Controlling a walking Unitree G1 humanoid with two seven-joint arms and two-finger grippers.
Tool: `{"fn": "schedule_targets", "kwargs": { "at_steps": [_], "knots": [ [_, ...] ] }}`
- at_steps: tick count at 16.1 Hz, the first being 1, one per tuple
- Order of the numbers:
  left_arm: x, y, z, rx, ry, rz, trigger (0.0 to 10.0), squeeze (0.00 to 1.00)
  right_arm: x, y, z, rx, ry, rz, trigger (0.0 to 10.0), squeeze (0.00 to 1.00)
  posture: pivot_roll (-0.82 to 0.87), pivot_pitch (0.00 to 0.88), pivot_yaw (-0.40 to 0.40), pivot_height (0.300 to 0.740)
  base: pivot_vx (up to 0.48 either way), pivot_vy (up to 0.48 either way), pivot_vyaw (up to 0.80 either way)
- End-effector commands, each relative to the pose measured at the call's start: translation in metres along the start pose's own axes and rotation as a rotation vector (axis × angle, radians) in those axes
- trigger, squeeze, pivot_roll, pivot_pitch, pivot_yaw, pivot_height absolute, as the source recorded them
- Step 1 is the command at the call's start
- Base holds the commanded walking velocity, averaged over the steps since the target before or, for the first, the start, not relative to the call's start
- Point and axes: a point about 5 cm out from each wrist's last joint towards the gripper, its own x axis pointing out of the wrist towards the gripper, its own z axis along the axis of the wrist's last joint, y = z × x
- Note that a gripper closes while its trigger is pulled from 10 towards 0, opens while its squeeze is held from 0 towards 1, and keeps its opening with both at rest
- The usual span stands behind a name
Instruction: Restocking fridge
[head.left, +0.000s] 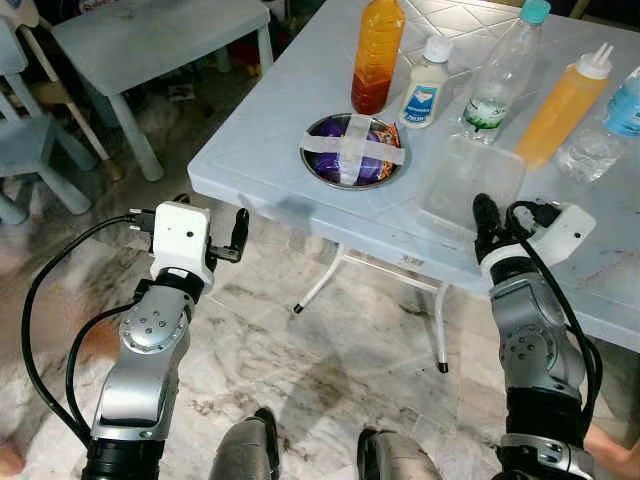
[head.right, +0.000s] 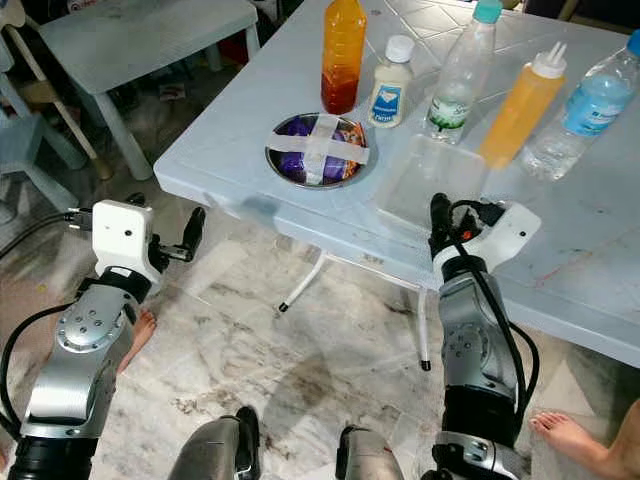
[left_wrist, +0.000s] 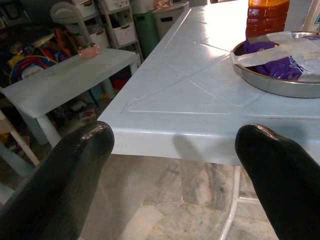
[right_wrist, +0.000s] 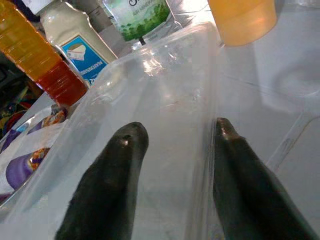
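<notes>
Right pincer (right_wrist: 175, 135) apart at clear container (head.left: 470, 182); left pincer (left_wrist: 170, 150) apart beside table (head.left: 260, 150)

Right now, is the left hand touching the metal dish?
No. The left hand hangs open off the table edge, well short of the dish with its taped cover.

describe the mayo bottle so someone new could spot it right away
On the pale blue plastic table, look at the row of bottles along the far side. The small white squeeze bottle stands between the tall orange-liquid bottle and the clear teal-capped bottle; it alone is opaque white with a blue label.
</notes>
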Motion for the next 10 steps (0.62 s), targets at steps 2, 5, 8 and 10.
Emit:
{"fn": "schedule_targets", "kwargs": {
  "at_steps": [2,5,8,10],
  "knots": [
    [-0.001,-0.001,0.002,0.009,-0.004,0.001,10.0,0.00,-0.002,-0.013,-0.004,0.031,0.022,-0.081,0.0,0.00,0.07,0.192,0.025,0.740,0.000,0.000,0.00],
    [-0.001,-0.001,0.002,0.011,-0.006,0.005,10.0,0.00,-0.001,-0.013,-0.004,0.060,0.019,-0.099,0.0,0.00,0.07,0.193,0.024,0.740,0.000,0.000,0.00],
    [-0.001,-0.002,0.002,0.009,-0.006,0.005,10.0,0.00,0.000,-0.011,0.001,0.078,0.002,-0.113,0.0,0.00,0.07,0.196,0.024,0.740,0.000,0.000,0.00],
    [-0.001,-0.002,0.002,0.008,-0.004,0.006,10.0,0.00,0.001,-0.006,0.007,0.087,-0.015,-0.114,0.0,0.00,0.07,0.198,0.023,0.740,0.000,0.000,0.00]
  ]
}}
